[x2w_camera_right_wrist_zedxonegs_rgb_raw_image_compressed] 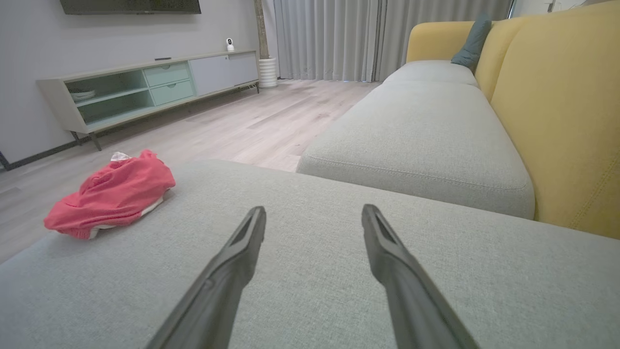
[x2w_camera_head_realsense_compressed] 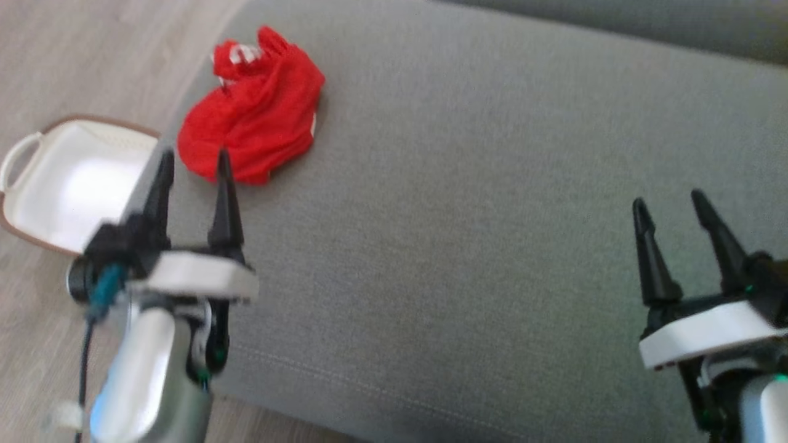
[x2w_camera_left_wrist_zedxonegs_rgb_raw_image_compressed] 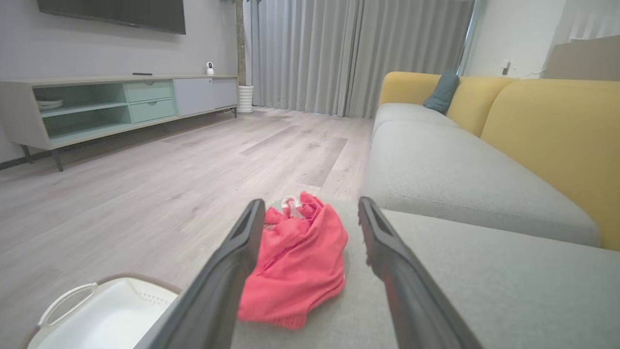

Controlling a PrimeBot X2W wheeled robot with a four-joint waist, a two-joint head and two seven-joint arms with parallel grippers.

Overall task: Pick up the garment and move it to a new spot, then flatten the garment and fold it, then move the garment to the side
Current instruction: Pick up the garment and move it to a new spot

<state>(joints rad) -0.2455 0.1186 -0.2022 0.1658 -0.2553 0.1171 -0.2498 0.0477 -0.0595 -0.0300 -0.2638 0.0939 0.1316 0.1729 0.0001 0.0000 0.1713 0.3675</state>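
The garment [x2w_camera_head_realsense_compressed: 255, 111] is a crumpled red piece with white trim, bunched near the left edge of the grey sofa cushion [x2w_camera_head_realsense_compressed: 462, 215]. My left gripper [x2w_camera_head_realsense_compressed: 194, 163] stands open just short of it, fingers pointing at its near edge, nothing between them. In the left wrist view the garment [x2w_camera_left_wrist_zedxonegs_rgb_raw_image_compressed: 295, 261] lies between and beyond the two spread fingers. My right gripper [x2w_camera_head_realsense_compressed: 671, 206] hovers open over bare cushion far to the right; from the right wrist view, the garment [x2w_camera_right_wrist_zedxonegs_rgb_raw_image_compressed: 114, 194] sits off to the left.
A white basket [x2w_camera_head_realsense_compressed: 74, 181] with a handle stands on the wood floor left of the cushion, close to my left arm. Further sofa seats with yellow backrests [x2w_camera_right_wrist_zedxonegs_rgb_raw_image_compressed: 547, 97] extend beyond. A low TV cabinet [x2w_camera_left_wrist_zedxonegs_rgb_raw_image_compressed: 111, 104] stands across the room.
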